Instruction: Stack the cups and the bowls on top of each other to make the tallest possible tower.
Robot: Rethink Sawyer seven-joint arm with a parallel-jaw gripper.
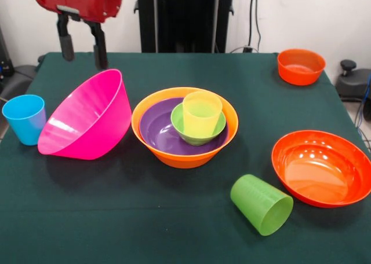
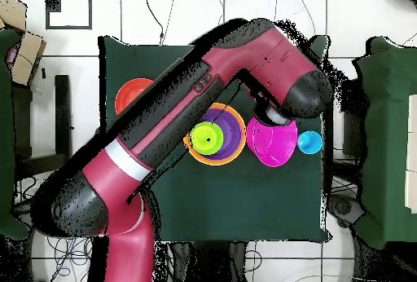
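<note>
- The gripper (image 1: 82, 47) hangs above the far left of the green table (image 1: 174, 229), its two black fingers (image 1: 99, 48) spread apart with nothing between them.
- Just below and in front of it, the large pink bowl (image 1: 87, 118) lies tipped on its side, its mouth facing left and upward.
- The blue cup (image 1: 24, 118) stands upright just left of the pink bowl, at the table's left edge.
- The tower (image 1: 185, 128) sits mid-table, right beside the pink bowl: the large orange bowl (image 1: 174, 156) holds the purple bowl (image 1: 156, 128), then the small green bowl (image 1: 194, 138), with the yellow cup (image 1: 202, 113) upright on top.
- A lime green cup (image 1: 262, 204) lies on its side near the front, right of the tower.
- The shallow red-orange bowl (image 1: 322, 167) rests at the right edge, close to the lime cup.
- The small orange bowl (image 1: 301, 66) stands alone in the far right corner.
- From overhead, the red arm (image 2: 187, 116) covers much of the table.
</note>
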